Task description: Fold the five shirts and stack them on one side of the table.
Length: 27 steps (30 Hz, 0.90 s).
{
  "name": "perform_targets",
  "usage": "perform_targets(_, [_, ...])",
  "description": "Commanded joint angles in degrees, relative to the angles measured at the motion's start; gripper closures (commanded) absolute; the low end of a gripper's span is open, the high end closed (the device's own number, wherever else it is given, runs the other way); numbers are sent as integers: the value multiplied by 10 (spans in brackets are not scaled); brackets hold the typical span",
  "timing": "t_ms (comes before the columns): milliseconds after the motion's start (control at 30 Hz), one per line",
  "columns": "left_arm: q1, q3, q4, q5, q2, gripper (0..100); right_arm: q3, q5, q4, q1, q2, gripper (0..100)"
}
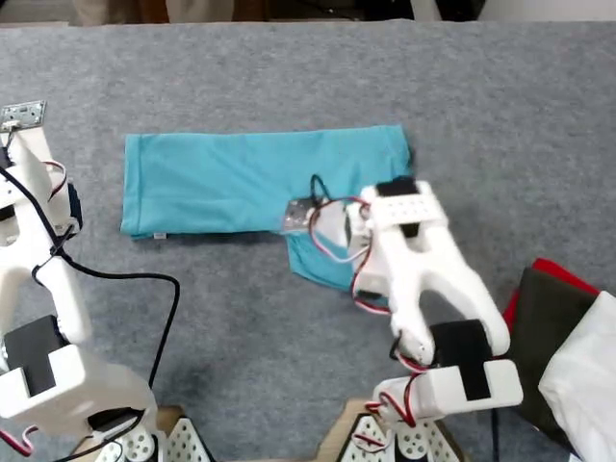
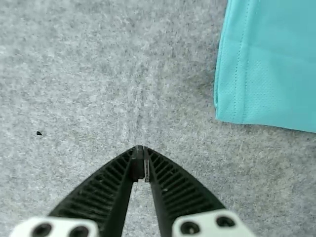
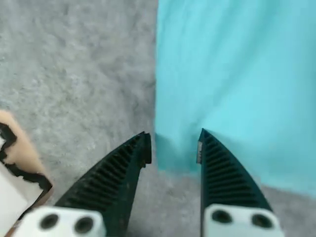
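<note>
1. Right claw [image 3: 174,140] stands partly open and holds nothing. One jaw hangs over the teal shirt [image 3: 237,74] and the other over the bare grey table [image 3: 74,74], so you straddle the cloth's edge close to a corner.
2. Left claw [image 2: 139,153] is closed, tips pressed together on nothing. It sits above bare table, with a hemmed end of the teal shirt near it but apart.
3. In the high view the teal shirt lies mid-table as a long band. A smaller flap juts from the band toward the arms' bases, and the right arm [image 1: 414,260] covers part of that flap.
4. Progress, as I judge it: you are early.
   - The teal shirt looks partly folded lengthwise, but the flap is not yet turned in, and it is not yet a compact packet.
   - It is well apart from the garments at the table's right edge.
5. Those garments are a red shirt [image 1: 563,274], a dark shirt [image 1: 549,327] on top of it, and a white shirt [image 1: 587,375] overlapping both.
   - You cannot tell whether they are folded or just heaped.
6. What is left, by my reading: finish the teal fold, carry it to one side, and fold and stack the rest.
</note>
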Motion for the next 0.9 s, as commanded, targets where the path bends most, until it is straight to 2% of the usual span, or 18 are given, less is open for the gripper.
perform_targets(0, [-10,-3,-8,3,-27,981,3,-13,-24,-28,-33,825])
perform_targets(333, [-18,-3,-9,2,-22,981,6,-15,-48,-53,-29,824])
perform_targets(433, [-17,-3,-9,2,-22,981,8,-15,-65,-50,-28,789])
perform_targets(867, [-14,-3,-9,2,-22,981,108,-13,-138,-52,-27,777])
